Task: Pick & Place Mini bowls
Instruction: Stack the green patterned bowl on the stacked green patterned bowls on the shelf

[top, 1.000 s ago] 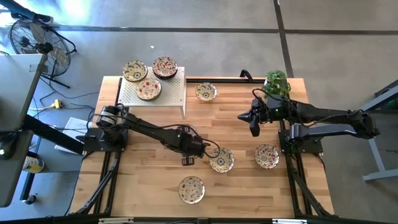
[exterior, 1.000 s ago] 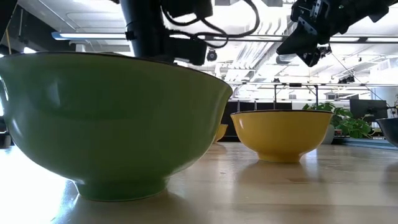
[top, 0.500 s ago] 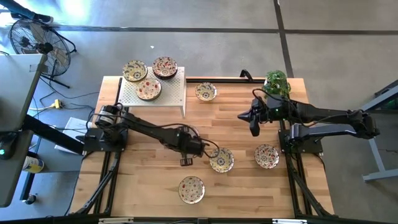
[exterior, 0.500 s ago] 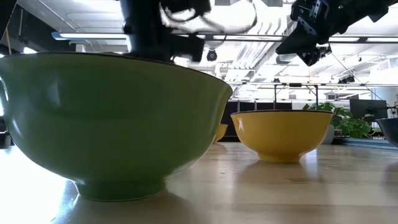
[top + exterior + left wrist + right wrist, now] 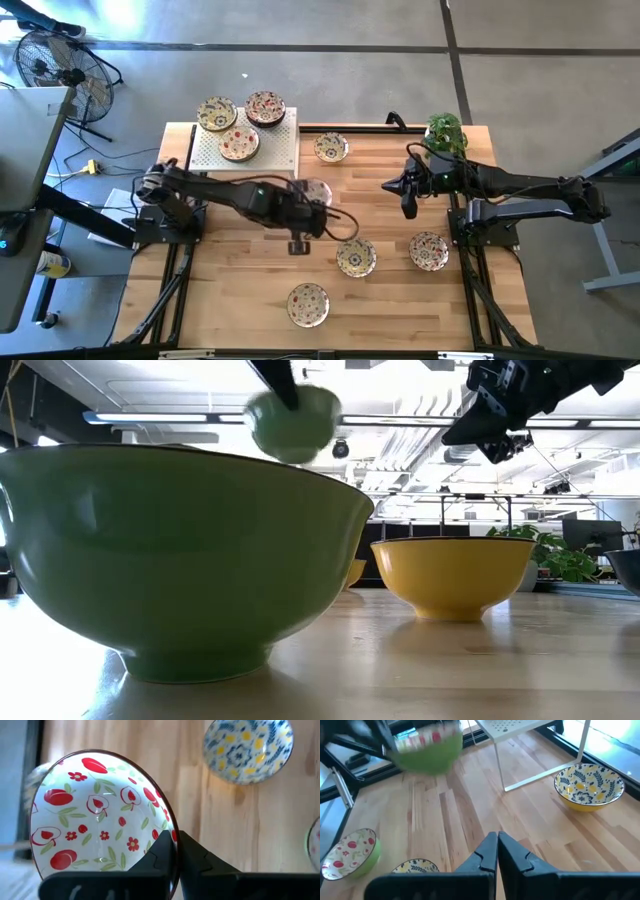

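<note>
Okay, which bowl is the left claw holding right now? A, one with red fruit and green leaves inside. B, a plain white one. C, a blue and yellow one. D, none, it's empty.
A: the left wrist view shows the left claw shut on the rim of the red fruit bowl, lifted above the table.

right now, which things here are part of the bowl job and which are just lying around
Part of the job:
- red-patterned mini bowl, held up by the left gripper
- three mini bowls on the white rack
- four mini bowls on the table

Just about:
- potted plant
- fan on the floor
- right gripper, shut and empty, waiting above the table
</note>
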